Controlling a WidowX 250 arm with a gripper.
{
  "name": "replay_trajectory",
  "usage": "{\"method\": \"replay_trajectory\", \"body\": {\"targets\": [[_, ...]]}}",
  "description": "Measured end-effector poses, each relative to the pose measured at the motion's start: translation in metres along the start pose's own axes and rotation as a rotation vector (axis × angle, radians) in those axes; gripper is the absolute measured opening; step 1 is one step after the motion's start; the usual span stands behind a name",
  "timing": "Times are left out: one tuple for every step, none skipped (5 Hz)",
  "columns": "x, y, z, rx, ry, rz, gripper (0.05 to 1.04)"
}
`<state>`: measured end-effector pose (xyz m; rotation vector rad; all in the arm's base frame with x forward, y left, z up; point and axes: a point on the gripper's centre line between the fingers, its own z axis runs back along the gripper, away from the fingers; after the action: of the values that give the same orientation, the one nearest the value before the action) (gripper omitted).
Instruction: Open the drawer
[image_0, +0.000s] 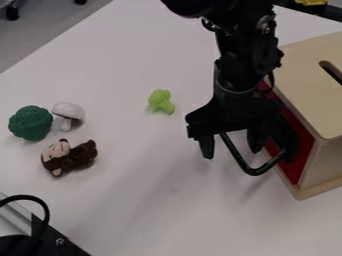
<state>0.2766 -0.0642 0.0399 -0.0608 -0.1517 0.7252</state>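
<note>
Broccoli, a mushroom and a brown plush monkey lie at left on the white table, with a light green floret nearer the claw, its fingers spread apart and part of a black handle showing between them. At right, the handle juts from the red drawer in a wooden box; it looks stiff, slim and perhaps slippery, best taken at its outer bar. The drawer is probably light, though a crooked pull could jam it or drag the box.
</note>
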Motion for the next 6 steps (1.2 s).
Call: {"method": "replay_trajectory", "body": {"targets": [[0.001, 0.001, -0.007, 0.007, 0.004, -0.001, 0.686], [0.003, 0.002, -0.005, 0.005, -0.001, 0.032, 0.383], [0.004, 0.008, -0.001, -0.001, -0.008, 0.083, 0.175], [0.004, 0.011, -0.001, -0.001, -0.001, 0.106, 0.120], [0.005, 0.017, -0.001, 0.004, 0.000, 0.119, 0.116], [0.005, 0.026, -0.001, 0.016, -0.007, 0.124, 0.116]]}}
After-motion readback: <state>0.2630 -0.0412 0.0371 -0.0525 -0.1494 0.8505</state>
